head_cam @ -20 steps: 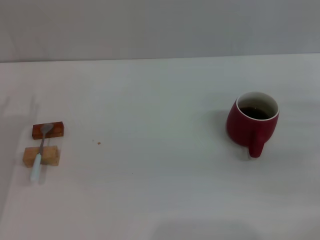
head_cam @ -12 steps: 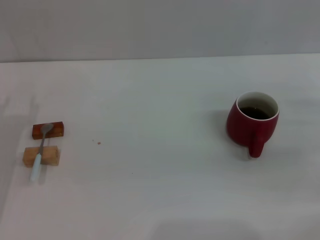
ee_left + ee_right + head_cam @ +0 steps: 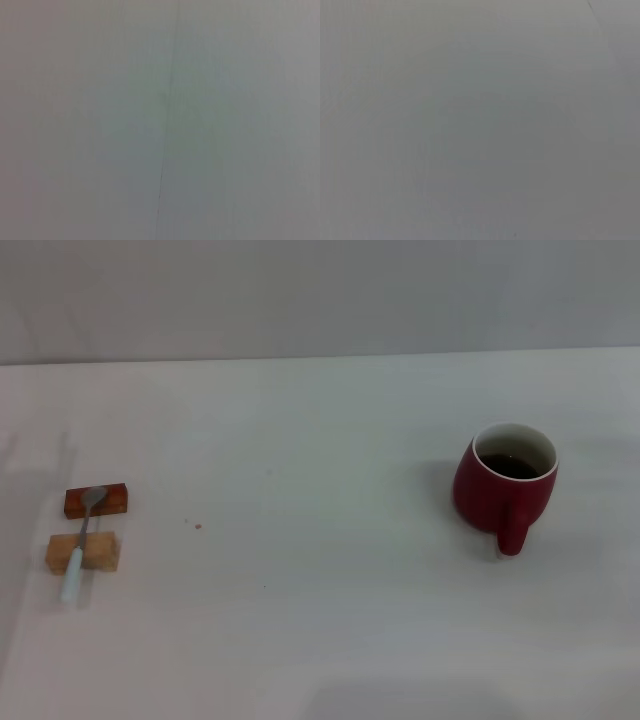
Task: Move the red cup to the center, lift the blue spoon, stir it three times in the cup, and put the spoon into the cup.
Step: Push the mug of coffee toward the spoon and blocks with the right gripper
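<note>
The red cup point(image 3: 503, 485) stands upright at the right of the white table point(image 3: 320, 620) in the head view, its handle turned toward me and dark liquid inside. Far to the left lies the blue spoon point(image 3: 80, 540), its grey bowl resting on a reddish-brown block point(image 3: 112, 500) and its pale handle across a light wooden block point(image 3: 100, 553). Neither gripper shows in any view. Both wrist views show only a plain grey surface.
A wide stretch of bare white table lies between the spoon and the cup. A tiny red speck point(image 3: 198, 526) sits right of the blocks. The table's far edge point(image 3: 320, 355) meets a grey wall.
</note>
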Motion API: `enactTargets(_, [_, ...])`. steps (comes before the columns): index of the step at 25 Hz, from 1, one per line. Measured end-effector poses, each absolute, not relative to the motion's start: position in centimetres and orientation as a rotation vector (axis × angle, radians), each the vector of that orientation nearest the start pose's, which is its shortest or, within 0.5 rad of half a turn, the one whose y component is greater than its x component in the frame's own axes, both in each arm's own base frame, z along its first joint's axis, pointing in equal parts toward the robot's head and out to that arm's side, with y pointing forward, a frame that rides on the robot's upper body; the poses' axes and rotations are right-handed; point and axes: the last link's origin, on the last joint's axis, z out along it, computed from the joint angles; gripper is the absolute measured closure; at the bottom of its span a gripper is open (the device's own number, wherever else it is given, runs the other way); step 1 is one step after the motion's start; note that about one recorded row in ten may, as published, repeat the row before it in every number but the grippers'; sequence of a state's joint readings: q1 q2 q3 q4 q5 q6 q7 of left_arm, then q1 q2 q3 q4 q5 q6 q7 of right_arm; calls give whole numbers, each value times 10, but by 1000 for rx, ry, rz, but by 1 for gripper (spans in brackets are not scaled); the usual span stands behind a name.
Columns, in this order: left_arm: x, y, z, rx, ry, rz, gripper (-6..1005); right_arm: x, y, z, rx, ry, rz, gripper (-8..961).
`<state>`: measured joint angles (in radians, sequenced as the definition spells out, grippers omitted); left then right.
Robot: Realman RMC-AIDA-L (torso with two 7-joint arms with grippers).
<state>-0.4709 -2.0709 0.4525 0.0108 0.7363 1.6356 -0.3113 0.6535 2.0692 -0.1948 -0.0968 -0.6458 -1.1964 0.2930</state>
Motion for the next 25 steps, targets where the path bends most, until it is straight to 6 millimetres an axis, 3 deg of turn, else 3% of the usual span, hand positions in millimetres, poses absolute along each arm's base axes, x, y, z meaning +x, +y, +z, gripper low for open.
enactTargets(11, [-319, 313, 71, -1231, -291, -1011, 345, 332, 389, 96, -1032, 573, 862, 267])
enactTargets(16, [-319, 313, 71, -1230, -291, -1012, 345, 333, 388, 95, -1037, 578, 853, 321])
enactTargets(21, [-320, 313, 71, -1230, -293, -1011, 345, 333, 389, 95, -1040, 577, 854, 542])
enactTargets(25, [-320, 313, 71, -1230, -295, -1012, 345, 331, 390, 95, -1049, 571, 853, 640])
